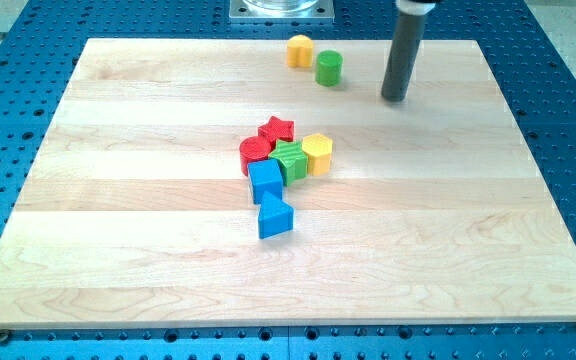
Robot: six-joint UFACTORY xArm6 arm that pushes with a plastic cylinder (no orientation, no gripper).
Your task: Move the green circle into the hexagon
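Note:
The green circle (pixel 329 68) stands near the view's top, just right of and below a yellow block (pixel 300 50). My tip (pixel 395 99) rests on the board to the right of the green circle, a short gap away and slightly lower. The yellow hexagon (pixel 317 153) sits in a cluster at the board's middle, touching a green block (pixel 290 160).
The cluster also holds a red star (pixel 277 130), a red block (pixel 255 153), a blue cube (pixel 265 181) and a blue triangle block (pixel 275 217) below it. The wooden board (pixel 118 230) lies on a blue perforated table (pixel 558 100).

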